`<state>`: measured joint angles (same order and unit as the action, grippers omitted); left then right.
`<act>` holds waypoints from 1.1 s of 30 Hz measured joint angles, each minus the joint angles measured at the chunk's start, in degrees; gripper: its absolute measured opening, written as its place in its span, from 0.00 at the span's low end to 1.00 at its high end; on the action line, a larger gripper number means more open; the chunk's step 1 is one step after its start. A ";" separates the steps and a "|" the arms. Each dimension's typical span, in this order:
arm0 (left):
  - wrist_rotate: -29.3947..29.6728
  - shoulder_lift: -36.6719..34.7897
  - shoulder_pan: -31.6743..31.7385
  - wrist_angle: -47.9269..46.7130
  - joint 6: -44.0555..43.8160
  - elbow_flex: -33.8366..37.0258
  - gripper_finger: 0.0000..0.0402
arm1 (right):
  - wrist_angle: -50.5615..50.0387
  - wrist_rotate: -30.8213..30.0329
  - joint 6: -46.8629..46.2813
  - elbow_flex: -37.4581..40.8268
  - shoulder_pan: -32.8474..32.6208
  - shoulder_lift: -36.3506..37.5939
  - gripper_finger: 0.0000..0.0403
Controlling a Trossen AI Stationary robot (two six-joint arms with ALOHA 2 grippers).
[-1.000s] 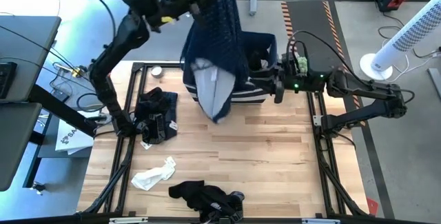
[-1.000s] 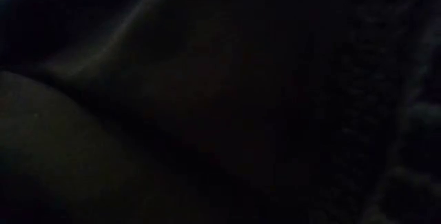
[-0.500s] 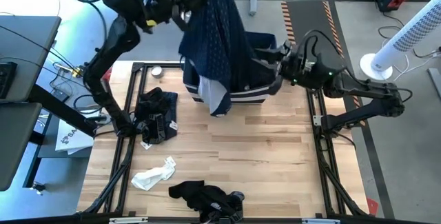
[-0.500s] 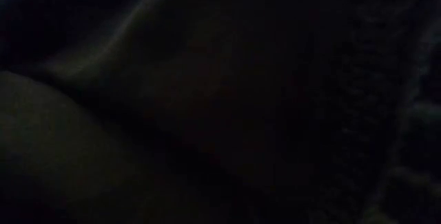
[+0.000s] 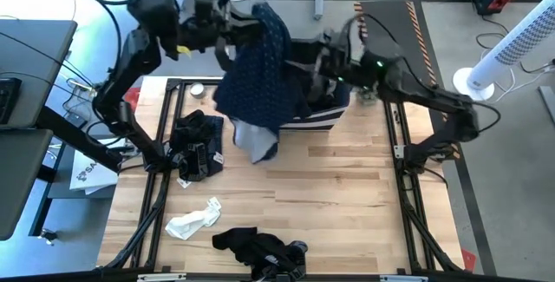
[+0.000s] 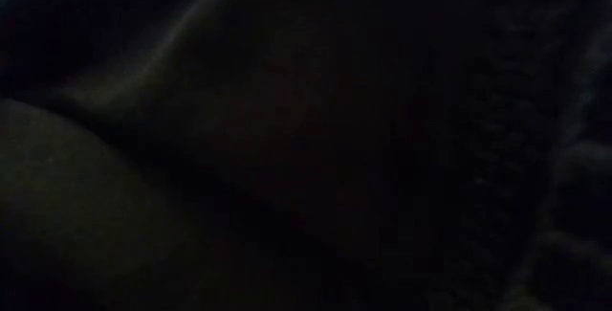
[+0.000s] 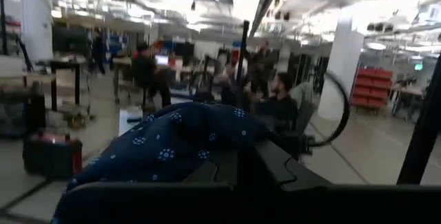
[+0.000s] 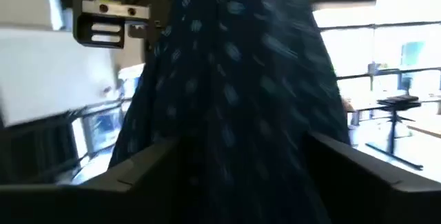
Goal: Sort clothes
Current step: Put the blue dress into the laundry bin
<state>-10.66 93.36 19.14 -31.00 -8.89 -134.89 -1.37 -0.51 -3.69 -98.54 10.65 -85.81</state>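
A dark navy garment with light speckles (image 5: 256, 74) hangs from my left gripper (image 5: 236, 29), which is shut on it high above the table's far edge. Its pale inner side (image 5: 257, 140) shows at the lower end. My right gripper (image 5: 314, 63) is open, just right of the hanging garment. In the right wrist view the garment (image 8: 234, 79) fills the space between its two fingers (image 8: 138, 172). A black pile (image 5: 196, 143), a white garment (image 5: 192, 221) and another black garment (image 5: 260, 247) lie on the table. My left gripper holds the navy garment by its upper part (image 7: 179, 138); the cloth drapes over the fingers and hides the place of contact. The garment hangs slack below the gripper. My right gripper has the cloth between its open fingers; I cannot tell whether they touch it.
The navy fabric bin with a white stripe (image 5: 328, 117) stands at the far edge, partly behind the garment. A small round object (image 5: 197, 89) lies at the far left. The low view is dark, blocked by something close in front of it. People show in the room beyond.
My right gripper has risen from beside the bin and gone toward the table's left and far edge, up to the hanging garment. My left gripper has come down a little and the garment has swung toward the table's left, still hanging.
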 joint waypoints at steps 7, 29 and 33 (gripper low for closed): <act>-1.36 2.27 -1.79 -2.24 0.05 0.02 0.01 | -16.39 12.26 1.06 -18.63 1.39 -12.64 0.77; 19.56 -14.27 -5.89 -41.52 -5.30 -0.20 0.41 | -24.04 -14.17 11.92 -36.37 16.12 -16.04 0.04; 21.77 -16.03 -7.90 -49.85 -8.20 -0.20 0.41 | -37.73 -3.06 3.21 -33.92 19.06 -16.08 0.05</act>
<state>11.11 77.33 11.24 -80.85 -17.10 -135.09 -39.10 -3.58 -0.48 -132.46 29.71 -101.89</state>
